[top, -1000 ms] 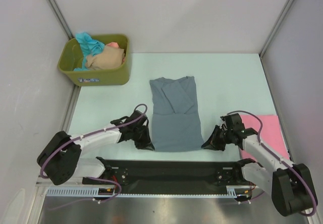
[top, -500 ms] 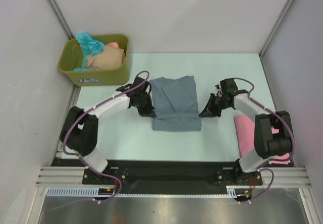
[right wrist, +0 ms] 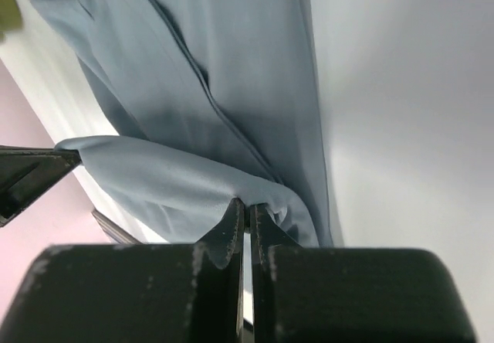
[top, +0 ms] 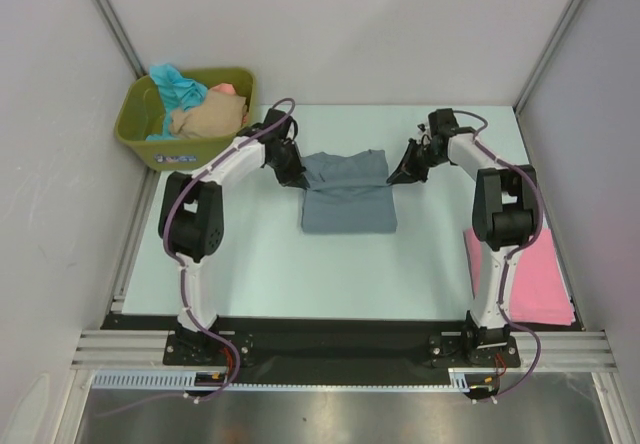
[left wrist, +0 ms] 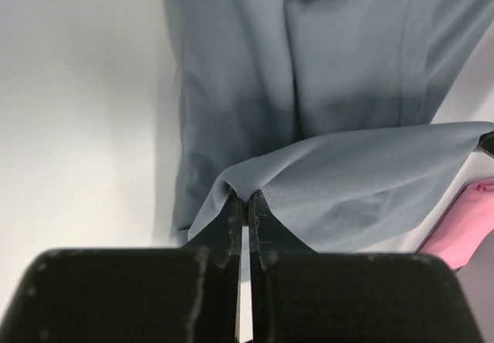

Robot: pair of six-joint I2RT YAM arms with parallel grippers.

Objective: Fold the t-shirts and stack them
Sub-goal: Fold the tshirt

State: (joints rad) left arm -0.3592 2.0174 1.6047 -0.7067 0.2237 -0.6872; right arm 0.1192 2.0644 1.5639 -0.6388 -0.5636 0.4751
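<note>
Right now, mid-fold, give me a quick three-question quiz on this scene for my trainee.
1. True or false: the left gripper and the right gripper are both shut on the grey-blue t-shirt.
2. On the table, the pink t-shirt lies: A far left, B near right, C under the grey-blue t-shirt.
3. What holds the teal t-shirt and the beige t-shirt?
Key: 1 true; 2 B; 3 the olive-green tub.

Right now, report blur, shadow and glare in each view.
Top external: sharp and evenly lit, with soft shadows beside the grey shirt. Left wrist: the left tool has a blurred black body near the lens; a shadow lies under the lifted fold. Right wrist: the right tool blurs likewise, and the table looks washed out.
</note>
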